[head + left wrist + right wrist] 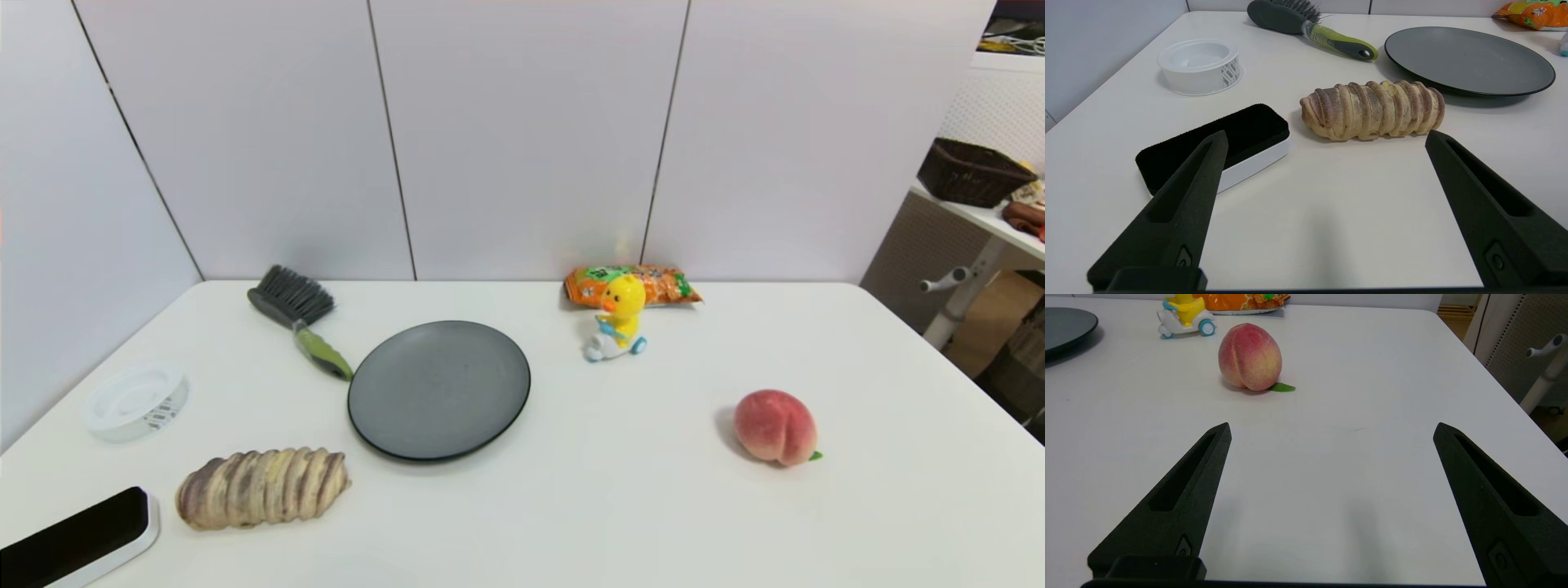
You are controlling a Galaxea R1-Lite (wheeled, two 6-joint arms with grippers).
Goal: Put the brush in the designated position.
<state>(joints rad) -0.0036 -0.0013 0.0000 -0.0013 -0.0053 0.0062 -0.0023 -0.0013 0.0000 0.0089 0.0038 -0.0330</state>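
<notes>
Right, my left gripper hangs spread wide and empty, as does my right gripper. The lime-handled, black-bristled brush lies beyond the round dark grey plate, handle nearly touching its rim. I'd pinch that slim handle crosswise. White table, pale panel walls.
</notes>
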